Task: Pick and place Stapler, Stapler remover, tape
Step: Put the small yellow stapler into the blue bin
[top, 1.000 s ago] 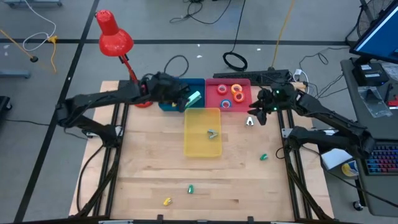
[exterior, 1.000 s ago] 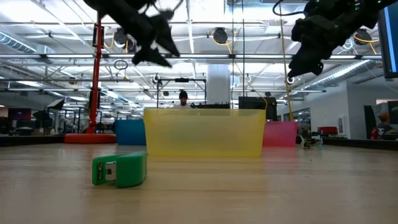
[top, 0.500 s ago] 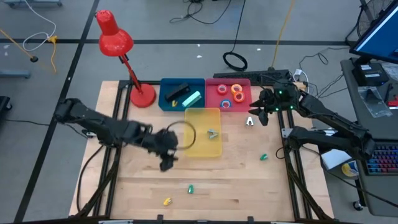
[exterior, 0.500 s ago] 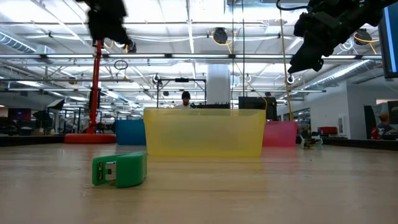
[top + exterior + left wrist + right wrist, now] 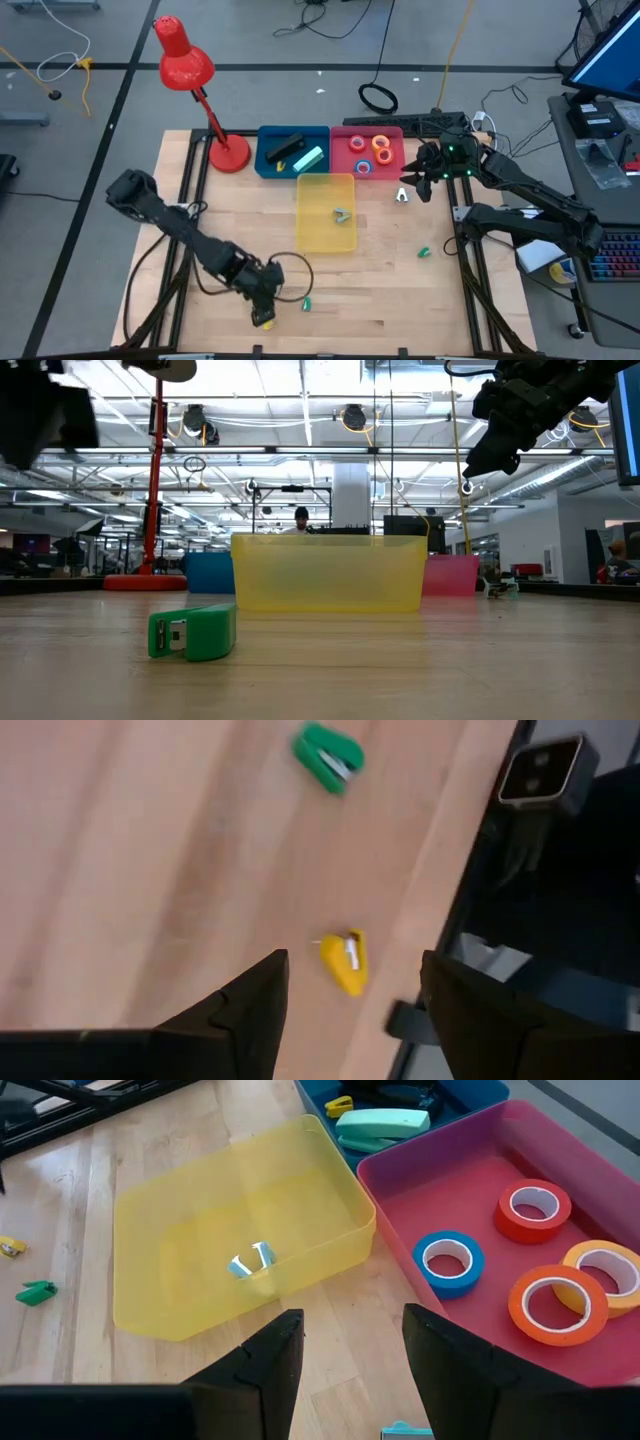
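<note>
My left gripper point(image 5: 263, 306) point(image 5: 355, 958) hangs open, slanting down over a small yellow stapler point(image 5: 343, 964) point(image 5: 267, 322) that lies flat by the table's near edge. A small green stapler point(image 5: 328, 757) point(image 5: 192, 632) lies just beyond it. The fingers stand above the yellow stapler without touching it. My right gripper point(image 5: 413, 184) point(image 5: 352, 1325) waits open, high at the far right. Tape rolls, blue point(image 5: 449, 1263), red point(image 5: 533, 1210) and orange point(image 5: 558, 1305), lie in the pink bin point(image 5: 395, 133). One stapler remover point(image 5: 250, 1262) rests in the yellow bin point(image 5: 325, 240), another point(image 5: 401, 195) on the table.
A blue bin point(image 5: 266, 150) at the far side holds a teal stapler point(image 5: 382, 1122) and darker ones. A red desk lamp point(image 5: 188, 65) stands at the far left. Another small green piece point(image 5: 423, 253) lies at the right. The table's near edge runs right beside the yellow stapler.
My left gripper has swung from above the blue bin at the far side toward the table's near edge, sinking and tipping further downward, and now hangs over the yellow stapler. Its fingers have stayed open. Nothing on the table has moved.
</note>
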Action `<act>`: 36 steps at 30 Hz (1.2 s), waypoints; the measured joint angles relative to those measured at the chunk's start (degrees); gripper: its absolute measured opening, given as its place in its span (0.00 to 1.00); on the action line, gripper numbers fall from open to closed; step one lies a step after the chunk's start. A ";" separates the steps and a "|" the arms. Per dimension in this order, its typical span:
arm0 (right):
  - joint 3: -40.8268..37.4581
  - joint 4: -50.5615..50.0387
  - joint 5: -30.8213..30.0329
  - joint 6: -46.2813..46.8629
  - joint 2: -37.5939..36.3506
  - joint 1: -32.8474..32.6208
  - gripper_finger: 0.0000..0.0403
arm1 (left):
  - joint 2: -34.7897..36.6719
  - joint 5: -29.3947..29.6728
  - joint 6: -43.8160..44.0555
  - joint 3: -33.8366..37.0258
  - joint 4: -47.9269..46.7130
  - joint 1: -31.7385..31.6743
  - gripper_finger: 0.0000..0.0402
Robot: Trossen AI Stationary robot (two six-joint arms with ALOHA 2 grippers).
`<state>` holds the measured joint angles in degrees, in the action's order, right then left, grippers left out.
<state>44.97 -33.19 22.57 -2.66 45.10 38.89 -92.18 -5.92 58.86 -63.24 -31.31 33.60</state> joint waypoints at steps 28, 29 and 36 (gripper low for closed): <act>0.00 3.21 -0.24 -1.06 0.00 0.00 0.41 | -10.42 -1.54 19.94 0.04 6.32 5.82 0.57; 0.00 3.20 -0.26 -1.07 0.00 0.02 0.41 | -10.78 -1.58 20.33 0.04 6.73 5.90 0.57; 0.00 3.28 -0.37 -1.26 0.02 0.00 0.41 | -13.93 -1.64 23.51 0.02 8.02 6.21 0.57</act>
<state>44.97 -29.91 22.20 -3.92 45.12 38.89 -106.11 -7.57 82.37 -63.22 -23.29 39.81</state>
